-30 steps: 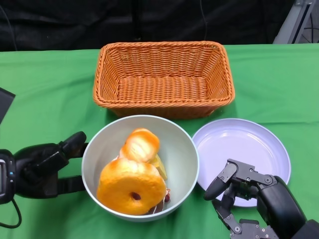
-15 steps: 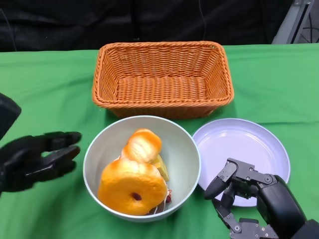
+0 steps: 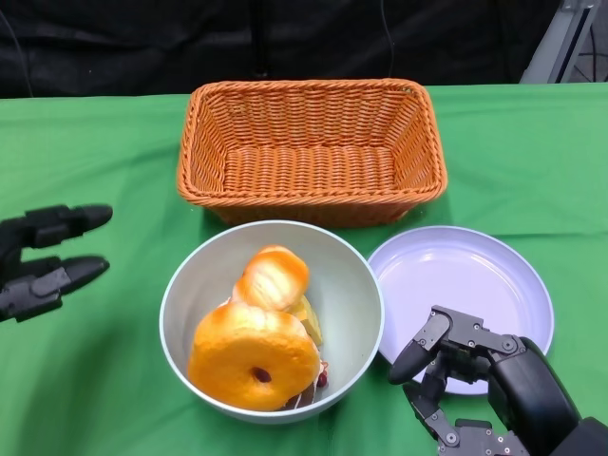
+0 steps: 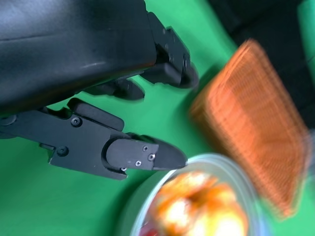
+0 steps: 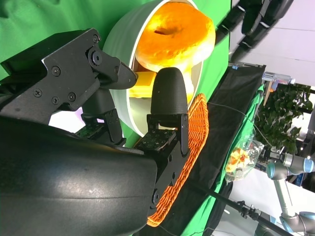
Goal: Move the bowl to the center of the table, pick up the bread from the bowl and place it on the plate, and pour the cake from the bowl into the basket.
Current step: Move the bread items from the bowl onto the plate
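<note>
Nearest, the right hand hovered with fingers loosely curled on nothing over the near rim of the smooth, round lilac plate. Just left sat the glossy white bowl, holding a puffy golden ring of bread and cake. The left hand lay spread and empty, well left; beyond stood the rectangular woven basket.

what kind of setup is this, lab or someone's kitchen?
Most likely a robotics lab or data-collection bench. The table wears a green cloth with black curtain behind, and the right wrist view shows another robot arm in the room. The food in the bowl looks like props.
</note>
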Available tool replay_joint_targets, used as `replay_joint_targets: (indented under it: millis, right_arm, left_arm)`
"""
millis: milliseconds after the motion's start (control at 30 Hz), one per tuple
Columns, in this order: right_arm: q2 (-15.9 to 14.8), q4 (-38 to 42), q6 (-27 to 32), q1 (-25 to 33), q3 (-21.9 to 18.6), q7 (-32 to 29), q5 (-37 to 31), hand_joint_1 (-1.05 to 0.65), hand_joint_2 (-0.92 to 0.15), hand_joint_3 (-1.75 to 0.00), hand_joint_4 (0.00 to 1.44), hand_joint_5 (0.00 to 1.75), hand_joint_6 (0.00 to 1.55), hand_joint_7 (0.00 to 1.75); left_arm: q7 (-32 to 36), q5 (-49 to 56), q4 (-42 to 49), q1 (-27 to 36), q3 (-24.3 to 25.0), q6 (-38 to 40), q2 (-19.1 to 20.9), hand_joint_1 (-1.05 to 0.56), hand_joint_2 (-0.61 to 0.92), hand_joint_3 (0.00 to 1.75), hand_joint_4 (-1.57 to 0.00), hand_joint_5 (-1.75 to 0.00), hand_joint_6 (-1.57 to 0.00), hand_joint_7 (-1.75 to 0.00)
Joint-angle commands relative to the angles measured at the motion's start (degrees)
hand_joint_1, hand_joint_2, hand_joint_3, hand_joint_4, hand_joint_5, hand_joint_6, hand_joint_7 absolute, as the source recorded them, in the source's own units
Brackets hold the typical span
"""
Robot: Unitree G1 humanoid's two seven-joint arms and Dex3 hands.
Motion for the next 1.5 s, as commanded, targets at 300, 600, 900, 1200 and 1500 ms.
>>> replay_joint_targets:
  millis: [300,600,900,1200,1500]
  right_arm:
    - [-1.41,-0.58,-2.03,1.84,-2.24,0.82,1.99,0.07,-0.58,-0.91,0.69,1.62,0.66,1.28]
    - [-2.82,-2.78,-6.72,2.98,-3.98,0.04,-1.57,0.01,-0.76,-0.45,0.60,1.16,0.63,0.80]
    - [-8.18,-12.45,-6.37,1.94,-4.86,2.84,-9.61,-0.22,-0.88,-0.03,0.50,0.81,0.59,0.36]
    - [-9.99,-18.14,-0.31,-9.06,-2.29,8.16,-13.86,-0.55,-0.85,0.00,0.31,0.65,0.44,0.16]
    - [-9.43,-9.65,-1.89,-18.84,1.00,6.28,-18.99,-0.62,-0.84,0.00,0.38,0.55,0.46,0.07]
  left_arm:
    - [-1.44,-9.59,20.29,-4.17,10.32,-27.82,-7.51,0.01,0.75,0.92,-0.75,-1.60,-0.84,-1.22]
    - [-4.31,-9.80,25.56,-5.25,10.02,-36.93,-8.19,0.08,0.70,1.04,-0.75,-1.75,-0.71,-1.53]
    - [-3.52,-8.11,25.19,-4.64,8.42,-38.21,-8.36,0.09,0.67,1.06,-0.70,-1.75,-0.73,-1.44]
    - [-3.85,-6.46,27.41,-4.67,7.25,-41.38,-8.03,0.05,0.71,0.88,-0.75,-1.64,-0.81,-1.31]
    - [-4.10,-5.92,29.39,-5.11,7.50,-42.60,-7.87,0.00,0.70,0.85,-0.77,-1.55,-0.84,-1.21]
